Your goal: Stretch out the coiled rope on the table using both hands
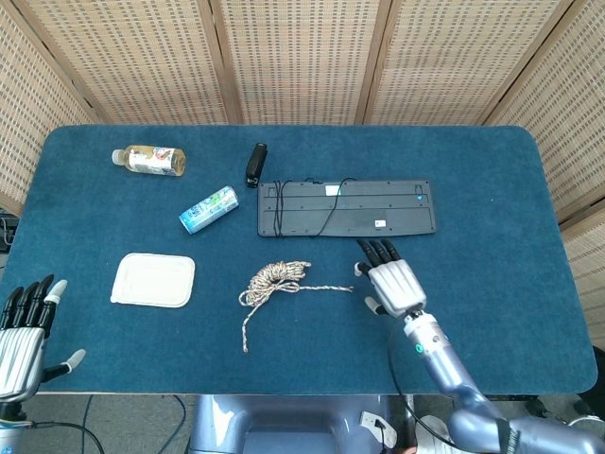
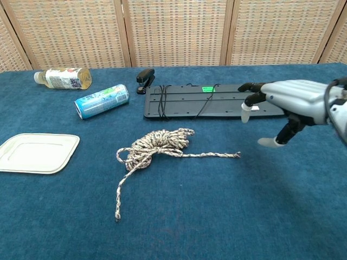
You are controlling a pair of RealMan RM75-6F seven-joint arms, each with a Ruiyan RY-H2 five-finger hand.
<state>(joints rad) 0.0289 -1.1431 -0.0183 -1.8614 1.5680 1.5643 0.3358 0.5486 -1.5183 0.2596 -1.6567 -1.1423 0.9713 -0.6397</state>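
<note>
Your left robot hand hangs off the bench's near left corner, fingers spread, holding nothing. Your right robot hand hovers palm down over the bench, fingers apart and empty, just right of the rope's free end. The rope lies coiled mid-bench, near the keyboard beyond it.

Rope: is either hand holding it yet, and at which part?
No, nothing is held. The right hand hovers open beside the rope near its right end, not touching it. The left hand is open at the table's near-left edge.
</note>
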